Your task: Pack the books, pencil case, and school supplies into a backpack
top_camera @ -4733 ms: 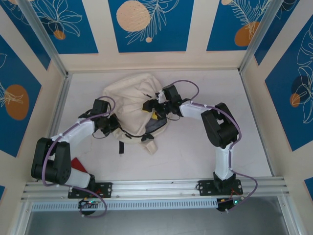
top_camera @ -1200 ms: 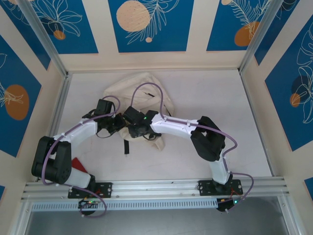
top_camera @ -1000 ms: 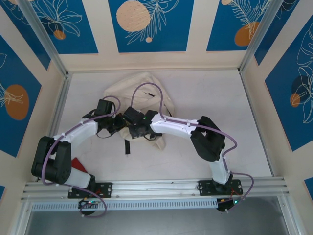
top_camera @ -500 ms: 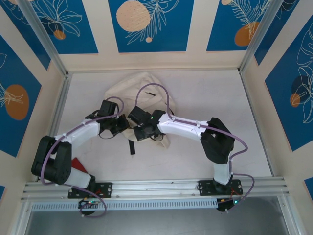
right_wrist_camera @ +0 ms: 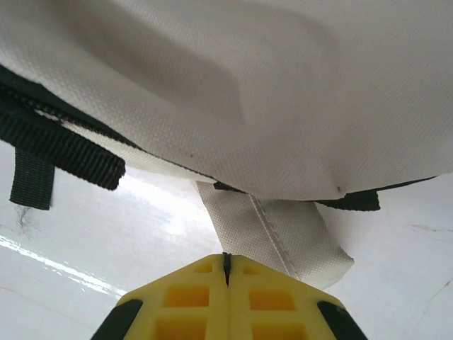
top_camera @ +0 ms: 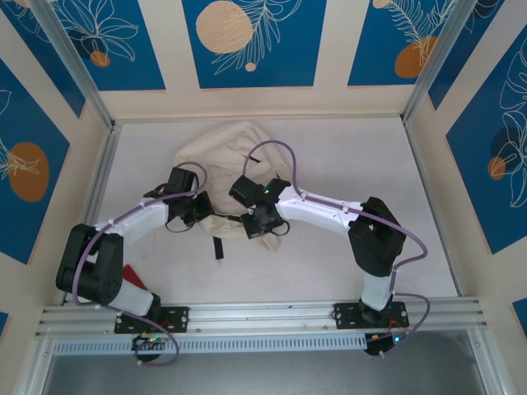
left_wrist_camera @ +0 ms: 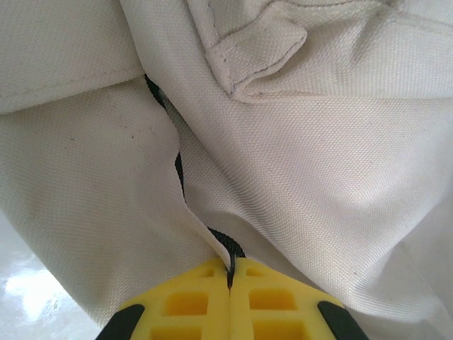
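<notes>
— What's new on your left?
— Nothing. My left gripper (left_wrist_camera: 230, 268) stays pinched shut on a black edge (left_wrist_camera: 228, 249) of the backpack (left_wrist_camera: 318, 156), which lies slumped between my two arms.
— And the right?
— My right gripper (right_wrist_camera: 226, 259) has swung rightward along the bag's near side and closed, apparently on nothing. A cream strap (right_wrist_camera: 283, 237) lies just beyond it. I judge the bag no nearer to opening.
</notes>
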`<control>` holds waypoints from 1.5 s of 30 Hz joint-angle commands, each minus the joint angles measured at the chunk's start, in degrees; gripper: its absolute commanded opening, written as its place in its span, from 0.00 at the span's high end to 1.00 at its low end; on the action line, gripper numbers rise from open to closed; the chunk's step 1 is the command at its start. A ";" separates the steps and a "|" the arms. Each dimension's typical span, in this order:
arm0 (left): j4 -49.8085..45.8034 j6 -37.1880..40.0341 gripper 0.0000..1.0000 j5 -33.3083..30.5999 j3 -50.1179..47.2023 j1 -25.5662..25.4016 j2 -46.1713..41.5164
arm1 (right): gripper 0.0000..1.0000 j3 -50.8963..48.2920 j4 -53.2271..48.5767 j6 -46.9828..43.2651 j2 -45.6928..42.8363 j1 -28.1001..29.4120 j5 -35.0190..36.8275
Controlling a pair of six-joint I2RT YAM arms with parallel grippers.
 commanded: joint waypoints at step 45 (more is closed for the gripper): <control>-1.11 1.01 1.00 -1.25 1.71 0.80 -0.93 | 0.42 0.73 13.43 -3.76 4.49 1.28 -4.67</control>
